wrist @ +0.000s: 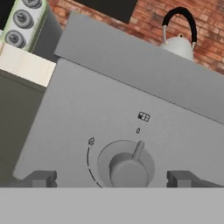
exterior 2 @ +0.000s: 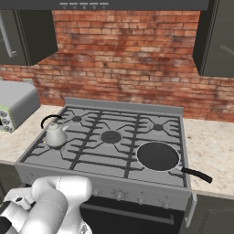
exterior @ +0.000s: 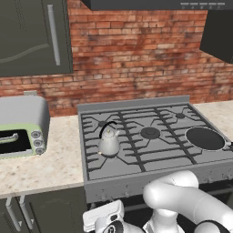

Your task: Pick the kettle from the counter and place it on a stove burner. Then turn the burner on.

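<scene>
Small silver-grey cone-shaped metal kettle (exterior: pixel 108 143) with thin black arched handle sits upright on the grey metal stovetop (exterior: pixel 154 136), on the front-left burner grate; the burner cap under it is hidden by the kettle body. From the right base camera the same kettle is at the stove's left side, spout toward the right. In the hand view the kettle pokes up above the top edge of the stove front panel (wrist: pixel 131 100), handle arched over the lid knob.

Beige speckled stone counter (exterior: pixel 50 159) left of the stove carries a grey toaster oven with green front (exterior: pixel 20 127), well apart from the kettle. Flat black round pan (exterior 2: pixel 157 156) with a black handle lies on the front-right burner. Small round dark-grey centre burner cap (exterior: pixel 150 133) is bare. Red brick wall (exterior: pixel 136 63) behind.

The white arm's gripper (wrist: pixel 113 178) is low in front of the stove, facing the control panel. Its two dark fingertips (wrist: pixel 41 178) stand spread wide, one on each side of a round grey control knob (wrist: pixel 127 168), not touching it as far as the angle lets me tell. Knob's pointer sits near the small "0" mark; a flame symbol is printed to the knob's left. Nothing held between the jaws.
</scene>
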Available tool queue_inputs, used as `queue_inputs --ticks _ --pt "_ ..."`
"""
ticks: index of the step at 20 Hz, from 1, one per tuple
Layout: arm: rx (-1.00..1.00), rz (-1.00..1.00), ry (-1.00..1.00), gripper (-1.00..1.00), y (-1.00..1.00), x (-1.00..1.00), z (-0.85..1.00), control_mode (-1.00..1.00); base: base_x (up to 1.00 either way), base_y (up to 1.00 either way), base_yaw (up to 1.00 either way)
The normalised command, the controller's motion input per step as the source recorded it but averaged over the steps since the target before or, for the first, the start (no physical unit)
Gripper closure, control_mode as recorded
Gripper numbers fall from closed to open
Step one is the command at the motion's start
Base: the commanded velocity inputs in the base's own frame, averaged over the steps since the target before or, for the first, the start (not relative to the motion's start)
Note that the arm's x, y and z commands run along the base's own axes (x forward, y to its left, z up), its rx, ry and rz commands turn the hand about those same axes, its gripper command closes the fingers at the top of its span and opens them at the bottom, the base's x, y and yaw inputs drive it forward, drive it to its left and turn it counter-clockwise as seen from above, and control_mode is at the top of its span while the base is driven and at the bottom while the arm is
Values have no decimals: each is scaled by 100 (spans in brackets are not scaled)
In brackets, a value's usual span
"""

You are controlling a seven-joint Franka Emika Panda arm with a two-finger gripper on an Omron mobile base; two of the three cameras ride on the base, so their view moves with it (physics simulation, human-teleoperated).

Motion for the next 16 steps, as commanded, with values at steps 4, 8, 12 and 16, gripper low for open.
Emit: queue_inputs --ticks 4,8,12,16 --pt "0 0 -1 -100 0 0 7 -100 0 0 0" --pt "0 0 0 -100 0 0 0 -100 0 0 0" --pt "1 0 0 -100 -2 0 5 -100 0 0 0" --pt "0 0 0 -100 0 1 0 -100 0 0 0"
